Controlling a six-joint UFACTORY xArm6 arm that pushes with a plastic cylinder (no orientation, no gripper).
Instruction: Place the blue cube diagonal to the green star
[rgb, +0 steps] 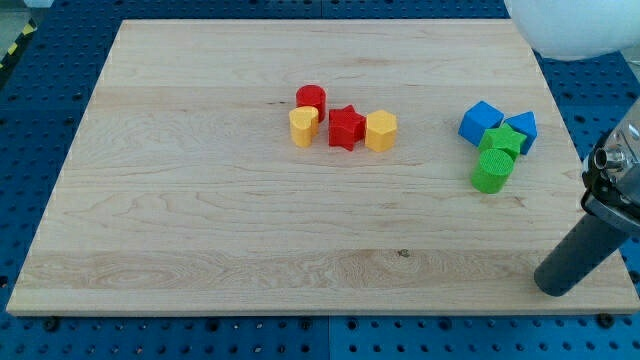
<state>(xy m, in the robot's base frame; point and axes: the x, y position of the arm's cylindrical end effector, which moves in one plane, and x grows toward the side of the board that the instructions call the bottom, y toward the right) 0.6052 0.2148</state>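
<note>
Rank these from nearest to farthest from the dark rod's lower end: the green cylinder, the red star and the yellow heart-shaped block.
1. Green cylinder, toward the view's right, up and left of my tip.
2. Red star, mid-board in the row of red and yellow blocks.
3. Yellow heart-shaped block, at that row's left end.

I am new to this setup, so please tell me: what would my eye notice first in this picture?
First, two tight clusters on the pale wooden board: centrally, a red cylinder, yellow heart-like block, red star and yellow hexagonal block; toward the view's right, a blue cube, another blue block, a green star and green cylinder. My tip rests at bottom right, apart from all blocks.
</note>
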